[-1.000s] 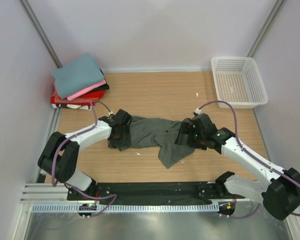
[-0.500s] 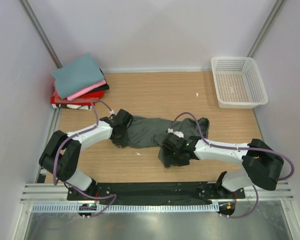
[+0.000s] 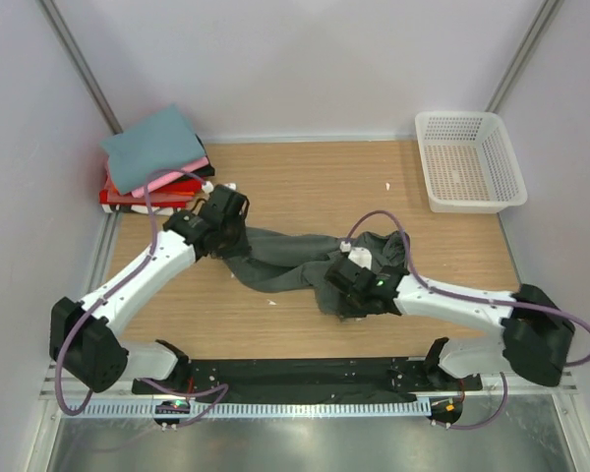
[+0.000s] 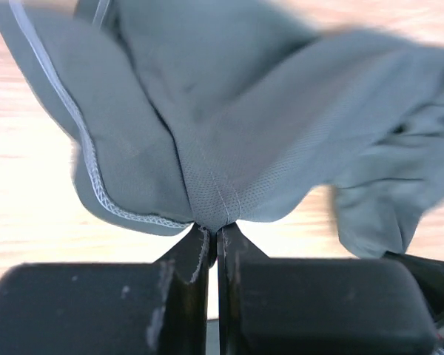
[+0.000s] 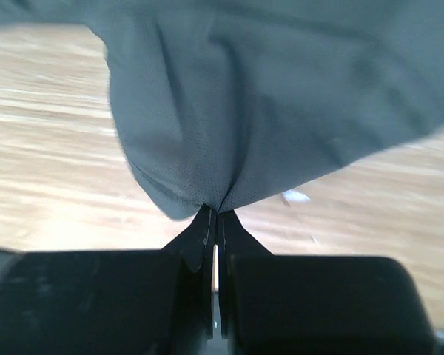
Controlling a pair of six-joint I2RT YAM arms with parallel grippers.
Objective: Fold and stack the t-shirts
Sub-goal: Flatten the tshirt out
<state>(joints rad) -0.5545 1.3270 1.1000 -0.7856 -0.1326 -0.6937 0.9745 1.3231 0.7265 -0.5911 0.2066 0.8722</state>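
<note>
A dark grey-green t-shirt (image 3: 285, 264) lies crumpled and stretched across the middle of the wooden table. My left gripper (image 3: 226, 228) is shut on the shirt's left end; in the left wrist view the cloth (image 4: 229, 126) bunches into the closed tips of that gripper (image 4: 214, 228), beside a stitched hem. My right gripper (image 3: 340, 291) is shut on a fold at the shirt's lower middle, and the right wrist view shows fabric (image 5: 281, 103) pinched at its tips (image 5: 213, 211) above the table. Folded t-shirts (image 3: 153, 157) are stacked in the back left corner, teal on top, then pink, black and red.
A white plastic lattice basket (image 3: 457, 117) stands at the back right. Small white scraps (image 3: 388, 185) lie on the wood. Grey walls close in the table on three sides, and the arm bases sit along the near edge.
Both grippers have shut on the shirt. The left one pulled its end up and back toward the stack. The right arm swung from the shirt's right end to its lower middle.
</note>
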